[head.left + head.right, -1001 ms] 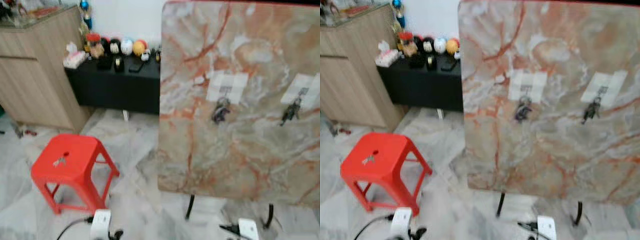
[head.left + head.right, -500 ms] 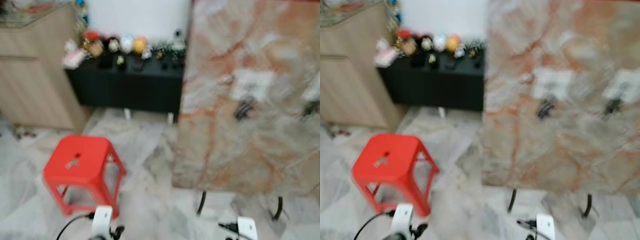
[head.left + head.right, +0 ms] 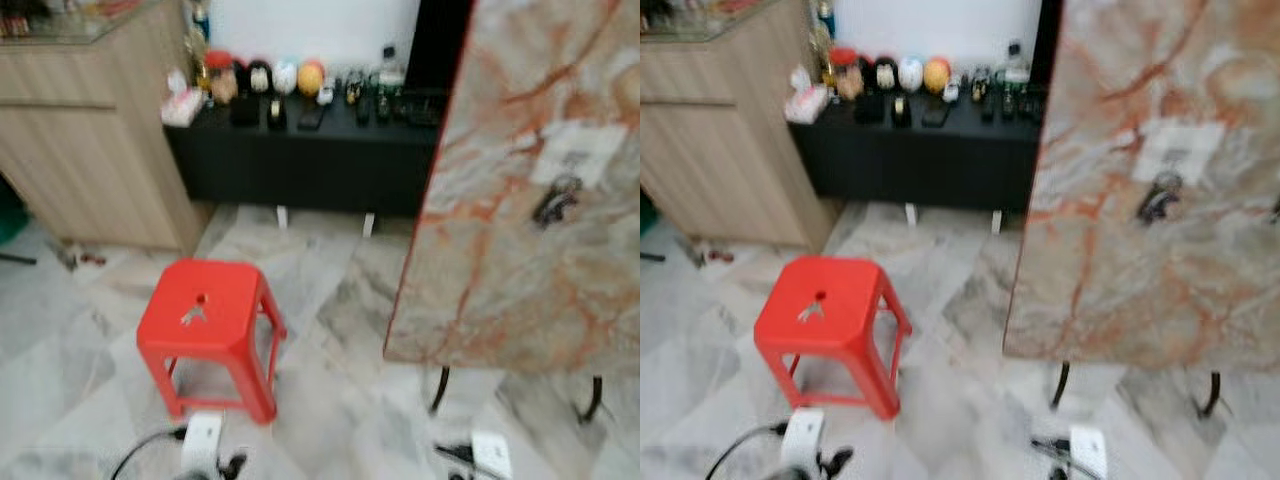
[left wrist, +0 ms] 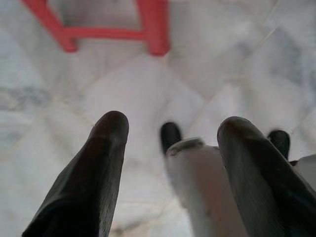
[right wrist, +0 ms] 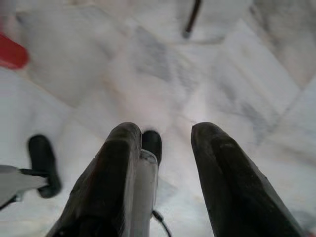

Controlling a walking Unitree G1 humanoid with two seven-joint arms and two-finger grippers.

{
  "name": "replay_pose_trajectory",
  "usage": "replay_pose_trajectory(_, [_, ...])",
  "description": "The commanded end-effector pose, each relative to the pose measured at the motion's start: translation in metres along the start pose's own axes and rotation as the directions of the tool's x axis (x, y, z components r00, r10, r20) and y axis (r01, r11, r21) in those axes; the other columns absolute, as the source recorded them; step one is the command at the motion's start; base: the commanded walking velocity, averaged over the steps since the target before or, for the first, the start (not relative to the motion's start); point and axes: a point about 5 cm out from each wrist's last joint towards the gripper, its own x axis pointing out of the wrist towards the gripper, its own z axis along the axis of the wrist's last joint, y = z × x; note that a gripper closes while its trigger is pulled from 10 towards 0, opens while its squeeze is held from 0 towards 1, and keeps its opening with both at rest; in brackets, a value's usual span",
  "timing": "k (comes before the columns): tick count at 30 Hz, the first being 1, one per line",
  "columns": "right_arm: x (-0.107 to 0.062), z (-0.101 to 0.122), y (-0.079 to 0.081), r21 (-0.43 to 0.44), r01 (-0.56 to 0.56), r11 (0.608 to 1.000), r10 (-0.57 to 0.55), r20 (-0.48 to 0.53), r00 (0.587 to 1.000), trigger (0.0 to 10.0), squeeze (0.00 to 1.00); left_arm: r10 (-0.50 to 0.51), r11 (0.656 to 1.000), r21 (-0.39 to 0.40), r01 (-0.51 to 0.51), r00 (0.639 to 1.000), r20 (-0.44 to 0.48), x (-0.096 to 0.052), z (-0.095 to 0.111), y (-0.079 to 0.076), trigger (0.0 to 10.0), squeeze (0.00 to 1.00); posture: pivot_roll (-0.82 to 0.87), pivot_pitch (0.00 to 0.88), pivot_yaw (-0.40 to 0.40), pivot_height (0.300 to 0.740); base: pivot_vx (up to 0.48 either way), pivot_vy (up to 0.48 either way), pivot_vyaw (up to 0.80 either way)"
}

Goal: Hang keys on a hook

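Note:
A small set of keys lies on top of a red plastic stool on the marble floor, ahead and to my left. To the right stands an upright marble-patterned board on black legs. It carries a white patch with a hook, and a dark bunch of keys hangs from that hook. My left gripper hangs open over the floor near the stool's legs, holding nothing. My right gripper is also open and empty above the floor.
A wooden cabinet stands at the back left. Beside it a low black bench holds small figures and bottles. Pale marble floor lies between the stool and the board. The views are slightly blurred.
The whole picture has shifted: the camera has turned left, so the board now sits at the right edge and the stool nearer the middle. Both arms stay hanging.

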Motion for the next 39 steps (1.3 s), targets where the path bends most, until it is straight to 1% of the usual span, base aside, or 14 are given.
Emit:
replay_pose_trajectory(1, [-0.0011, -0.0048, -0.0052, 0.005, 0.014, 1.0, -0.014, -0.016, 1.0, 10.0, 0.0, -0.008, 1.0, -0.006, 0.008, 1.0, -0.01, 0.0005, -0.0014, -0.0038, 10.0, 0.0, -0.07, 0.055, -0.01, 0.74, 0.0, 0.322, 0.0])
replay_pose_trajectory(9, [-0.0008, -0.0039, -0.0041, 0.011, 0.012, 1.0, -0.012, -0.012, 1.0, 10.0, 0.0, -0.008, 1.0, -0.005, 0.008, 1.0, -0.01, 0.0006, -0.0009, -0.0036, 10.0, 0.0, -0.07, 0.056, -0.012, 0.74, 0.0, 0.322, 0.0])
replay_pose_trajectory(26, [-0.0009, -0.0041, -0.0047, -0.005, 0.005, 1.0, -0.005, -0.019, 1.0, 10.0, 0.0, -0.007, 1.0, -0.006, 0.007, 1.0, -0.011, 0.0006, -0.0015, -0.0044, 10.0, 0.0, -0.07, 0.052, -0.015, 0.74, 0.0, 0.321, 0.0])
replay_pose_trajectory(39, [-0.0011, -0.0051, -0.0049, -0.019, 0.003, 1.0, -0.003, -0.021, 1.0, 10.0, 0.0, -0.009, 1.0, -0.003, 0.009, 1.0, -0.015, 0.0002, -0.0029, -0.0046, 10.0, 0.0, -0.07, 0.031, -0.014, 0.74, 0.0, 0.318, 0.0])
